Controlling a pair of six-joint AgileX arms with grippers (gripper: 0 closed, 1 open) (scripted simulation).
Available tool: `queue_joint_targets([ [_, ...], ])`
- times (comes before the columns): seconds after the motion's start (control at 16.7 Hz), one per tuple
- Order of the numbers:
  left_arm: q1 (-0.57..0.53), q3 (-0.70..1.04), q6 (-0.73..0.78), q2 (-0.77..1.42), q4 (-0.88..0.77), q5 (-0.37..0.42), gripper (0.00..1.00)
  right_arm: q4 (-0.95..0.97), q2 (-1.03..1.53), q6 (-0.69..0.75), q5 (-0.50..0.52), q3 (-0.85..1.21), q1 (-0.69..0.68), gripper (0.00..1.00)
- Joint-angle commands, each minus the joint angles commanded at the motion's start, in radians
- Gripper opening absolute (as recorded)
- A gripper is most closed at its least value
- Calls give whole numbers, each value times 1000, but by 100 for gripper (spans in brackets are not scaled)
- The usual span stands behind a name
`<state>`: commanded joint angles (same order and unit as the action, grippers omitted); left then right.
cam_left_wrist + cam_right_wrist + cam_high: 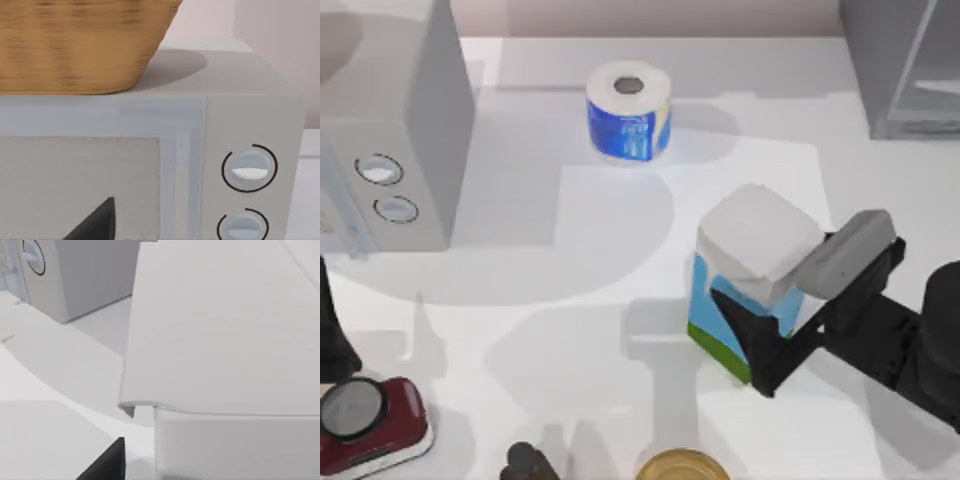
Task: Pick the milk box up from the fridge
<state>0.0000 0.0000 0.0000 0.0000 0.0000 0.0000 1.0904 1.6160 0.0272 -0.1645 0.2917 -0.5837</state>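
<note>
Item: milk box, upright on our table; our right gripper clamps its sides; fridge well apart.

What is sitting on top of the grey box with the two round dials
A woven basket rests on the roof of the grey box with two dials, as the left wrist view shows. The basket's inside is out of sight, so any contents cannot be told.

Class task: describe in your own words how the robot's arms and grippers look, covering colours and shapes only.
The right arm is black and chunky, with a light grey box-shaped block near its wrist. The right gripper has black, angular, pointed fingers. The left arm is a dark column at the table's left edge, and a black pointed fingertip shows in its wrist view.
</note>
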Motion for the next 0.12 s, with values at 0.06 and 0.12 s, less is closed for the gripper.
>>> queue_joint_targets([
  [0.06, 0, 0, 0, 0, 0, 0, 100, 0, 0, 0, 0, 0, 0, 100],
  [0.12, 0, 0, 0, 0, 0, 0, 100, 0, 0, 0, 0, 0, 0, 100],
])
